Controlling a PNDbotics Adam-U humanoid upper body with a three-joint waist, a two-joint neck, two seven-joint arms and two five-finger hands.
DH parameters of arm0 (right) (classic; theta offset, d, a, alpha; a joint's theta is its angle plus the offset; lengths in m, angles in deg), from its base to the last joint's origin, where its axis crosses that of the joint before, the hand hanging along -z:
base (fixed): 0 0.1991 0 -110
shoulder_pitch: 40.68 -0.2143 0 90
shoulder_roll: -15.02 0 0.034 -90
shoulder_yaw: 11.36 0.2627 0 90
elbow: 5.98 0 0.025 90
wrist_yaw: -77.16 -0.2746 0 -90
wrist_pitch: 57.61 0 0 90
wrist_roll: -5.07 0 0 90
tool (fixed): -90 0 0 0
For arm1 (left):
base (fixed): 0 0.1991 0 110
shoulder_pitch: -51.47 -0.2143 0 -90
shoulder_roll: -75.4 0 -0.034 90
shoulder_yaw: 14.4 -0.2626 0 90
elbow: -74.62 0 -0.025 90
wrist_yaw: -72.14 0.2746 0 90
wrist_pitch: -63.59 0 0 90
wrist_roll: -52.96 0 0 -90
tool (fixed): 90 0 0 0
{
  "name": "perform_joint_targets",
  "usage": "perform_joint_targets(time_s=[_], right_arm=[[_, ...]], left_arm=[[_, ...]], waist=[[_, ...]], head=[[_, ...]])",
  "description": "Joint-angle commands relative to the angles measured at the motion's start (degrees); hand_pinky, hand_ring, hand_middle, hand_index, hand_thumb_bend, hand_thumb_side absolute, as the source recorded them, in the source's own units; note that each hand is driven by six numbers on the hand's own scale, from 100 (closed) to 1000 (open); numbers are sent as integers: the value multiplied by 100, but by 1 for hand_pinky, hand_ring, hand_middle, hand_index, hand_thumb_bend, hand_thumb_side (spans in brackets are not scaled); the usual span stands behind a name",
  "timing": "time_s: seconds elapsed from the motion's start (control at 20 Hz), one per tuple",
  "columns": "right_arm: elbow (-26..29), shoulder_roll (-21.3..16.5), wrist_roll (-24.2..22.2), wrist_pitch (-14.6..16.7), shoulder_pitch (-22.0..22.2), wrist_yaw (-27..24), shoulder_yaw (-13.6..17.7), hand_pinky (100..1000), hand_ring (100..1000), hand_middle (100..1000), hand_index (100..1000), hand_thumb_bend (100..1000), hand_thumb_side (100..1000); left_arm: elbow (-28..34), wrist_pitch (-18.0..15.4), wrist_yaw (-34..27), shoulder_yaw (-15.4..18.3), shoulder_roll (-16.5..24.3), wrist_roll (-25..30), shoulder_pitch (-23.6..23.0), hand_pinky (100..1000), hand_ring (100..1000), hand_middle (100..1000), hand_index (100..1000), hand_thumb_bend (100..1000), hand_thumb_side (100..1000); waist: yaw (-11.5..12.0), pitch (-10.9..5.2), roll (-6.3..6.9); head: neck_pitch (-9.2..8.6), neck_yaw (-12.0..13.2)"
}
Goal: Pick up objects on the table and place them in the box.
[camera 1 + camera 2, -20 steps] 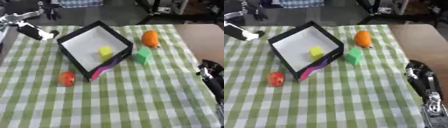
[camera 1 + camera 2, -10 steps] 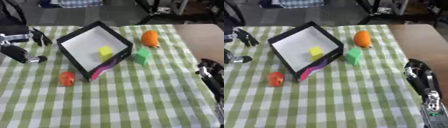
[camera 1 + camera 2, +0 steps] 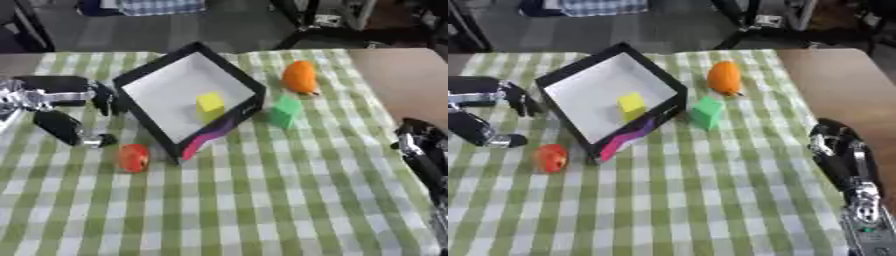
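A black-framed box (image 3: 162, 80) with a white floor lies tilted on the checked cloth, a yellow block (image 3: 210, 102) inside it. A red round fruit (image 3: 134, 157) lies on the cloth by the box's near-left corner. A green block (image 3: 283, 111) and an orange fruit (image 3: 299, 77) sit to the box's right. My left hand (image 3: 68, 106) hovers left of the box, open, thumb and fingers spread, holding nothing, a little up and left of the red fruit. My right hand (image 3: 842, 152) hovers at the right edge with relaxed fingers.
The green-and-white cloth (image 3: 262, 200) covers the table; bare brown tabletop (image 3: 402, 80) shows at the right. Chair legs and dark equipment stand beyond the far edge.
My left hand has come down from the far-left corner toward me, along the box's left side, nearer the red fruit. The right hand has not moved.
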Motion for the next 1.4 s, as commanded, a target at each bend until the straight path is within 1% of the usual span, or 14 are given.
perform_joint_targets(time_s=[0.05,0.35,0.55,0.7,0.9,1.0,1.05,1.1,1.15,1.2,1.25,1.3,1.4], right_arm=[[62,-140,-3,8,-36,20,21,779,540,603,784,100,545],[61,-138,-19,11,-49,20,12,780,540,603,784,100,545],[56,-139,-25,10,-53,21,9,780,540,603,784,100,545],[54,-141,-29,10,-58,18,6,780,540,603,784,100,545],[51,-142,-38,11,-63,20,3,780,540,603,784,100,545],[50,-145,-40,11,-64,21,3,780,540,603,784,100,544],[49,-145,-41,12,-64,19,3,780,540,603,784,100,544],[48,-146,-42,12,-64,18,3,780,540,603,784,100,544],[48,-145,-43,13,-66,18,2,780,540,603,784,100,544],[47,-143,-46,13,-69,18,1,780,540,603,784,100,544],[47,-141,-49,14,-70,18,-1,780,540,603,784,100,544],[45,-139,-51,14,-68,18,-1,780,540,603,784,100,545],[41,-140,-49,12,-61,19,3,780,540,603,784,100,544]], left_arm=[[-91,-1093,61,-80,17,982,148,750,662,663,850,351,638],[-254,-1236,230,-194,-65,982,155,748,654,654,844,351,622],[-333,-1340,363,-249,-124,982,116,746,654,652,844,357,582],[-381,-1468,548,-314,-162,982,96,745,654,652,841,378,554],[-477,-1644,772,-367,-207,982,53,741,651,648,840,391,541],[-506,-1746,830,-395,-211,982,35,742,651,648,841,383,549],[-510,-1812,868,-405,-208,982,33,739,647,645,838,379,538],[-515,-1870,912,-404,-206,982,34,734,636,634,830,360,499],[-514,-1922,973,-392,-206,982,37,727,626,623,822,322,435],[-521,-1965,1016,-371,-211,982,32,707,602,596,806,250,322],[-549,-1992,1010,-335,-222,982,20,689,583,577,793,205,244],[-578,-2006,991,-299,-230,982,13,664,557,550,774,166,142],[-605,-2004,953,-211,-235,982,17,600,493,483,714,112,137]], waist=[[-10,-120,30],[-13,-116,34],[-15,-116,30],[-12,-118,28],[-5,-121,25],[-2,-122,22],[2,-123,22],[4,-124,21],[7,-125,21],[10,-124,20],[12,-124,18],[14,-124,16],[17,-125,11]], head=[[-11,3],[-11,2],[-11,4],[-11,7],[-11,7],[-11,5],[-11,8],[-11,9],[-11,9],[-11,7],[-11,2],[-11,-1],[-11,-2]])
